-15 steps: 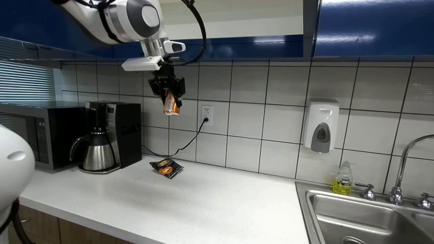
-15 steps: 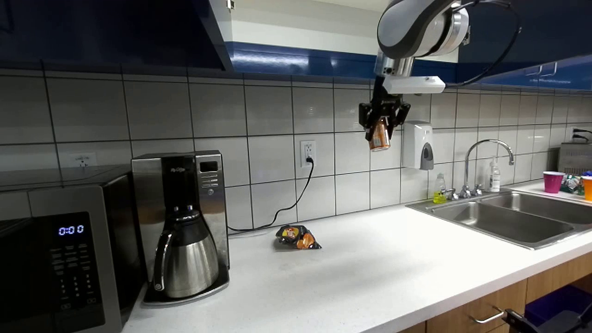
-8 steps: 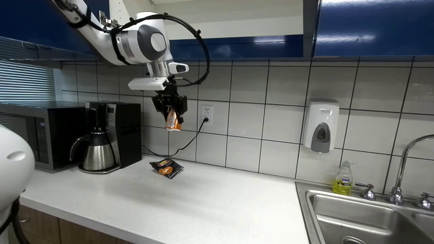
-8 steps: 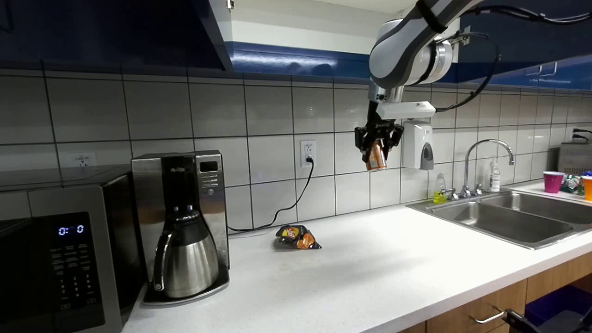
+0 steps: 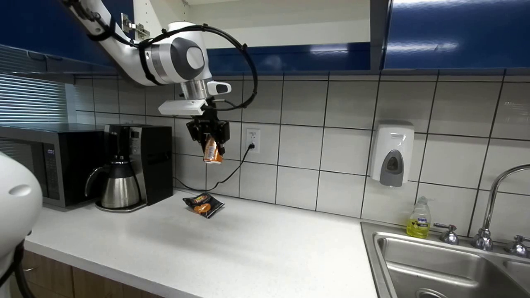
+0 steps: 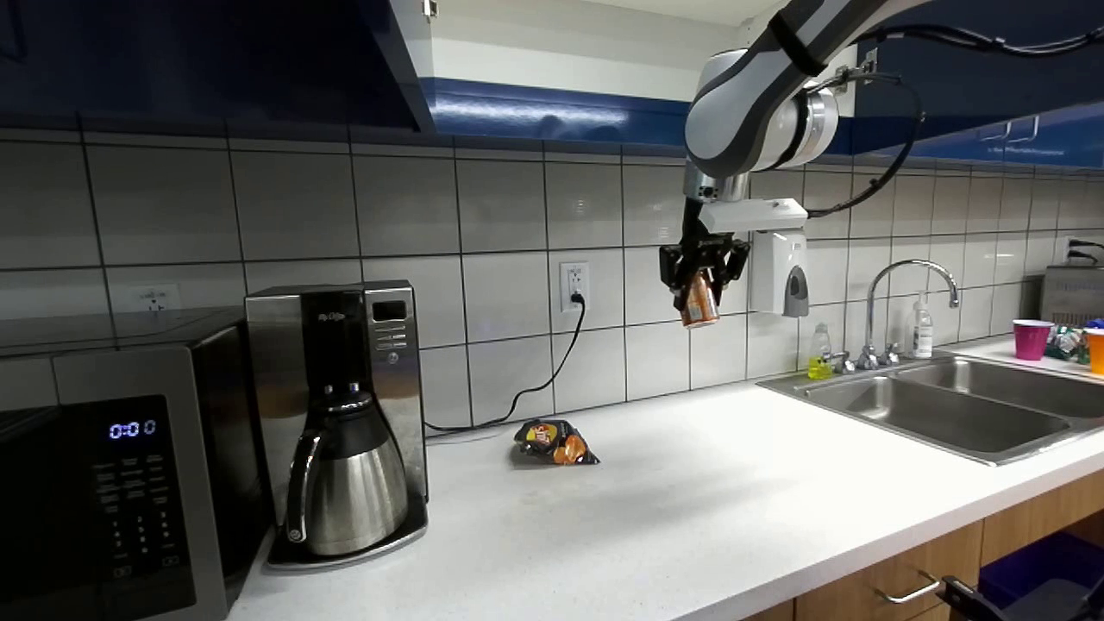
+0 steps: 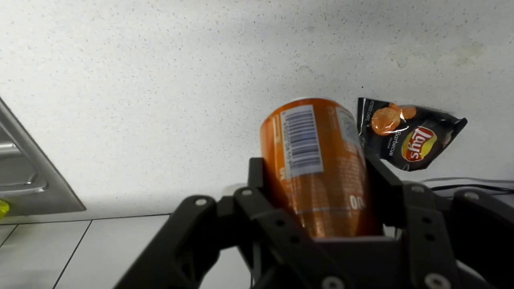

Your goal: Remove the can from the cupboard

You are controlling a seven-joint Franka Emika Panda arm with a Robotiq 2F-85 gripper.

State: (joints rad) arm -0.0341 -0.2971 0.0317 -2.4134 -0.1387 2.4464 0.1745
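The gripper (image 7: 317, 174) is pinching the can (image 7: 313, 164) by its sides, and in both exterior views the can is hanging slightly tilted, outside and lower than the cupboard (image 5: 290, 56), well above the counter (image 5: 256, 248). Removal is looking done; setting down well is probably calling for a steady grip, the base levelled, a spot apart from the chip packet (image 7: 407, 138), and release only after contact. The cupboard is showing white interior but hiding its floor, so its contents are escaping me; the lidded coffee pot (image 6: 358, 492) is hiding its own, and the dish soap bottle (image 5: 419, 221) is holding yellow liquid (image 5: 413, 231)
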